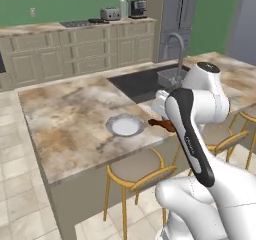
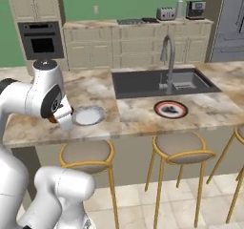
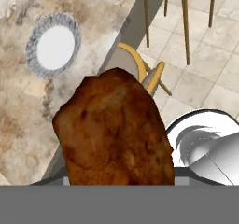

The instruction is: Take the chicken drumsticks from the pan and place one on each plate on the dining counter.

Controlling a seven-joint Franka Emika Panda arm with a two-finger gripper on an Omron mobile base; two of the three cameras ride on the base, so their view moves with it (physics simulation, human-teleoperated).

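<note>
My gripper (image 2: 59, 121) is shut on a reddish-brown chicken drumstick (image 3: 114, 129), which looms large in the hand view and hides the fingertips. In the base views the drumstick (image 1: 161, 124) hangs over the front edge of the dining counter (image 1: 65, 119), just beside the grey-white plate (image 1: 125, 125) and apart from it. That plate (image 3: 52, 45) is bare. Further along the counter lies the red-rimmed plate (image 2: 170, 109), with a dark shape in its middle that is too small to identify. A small dark pan (image 1: 98, 20) sits on the stove at the far wall.
A dark sink (image 2: 157, 82) with a tall faucet (image 2: 167, 56) is set in the counter behind the plates. Tan stools (image 2: 88, 154) (image 2: 180, 147) stand under the front edge. My own white arm (image 1: 192, 134) partly hides the hand in the left base view.
</note>
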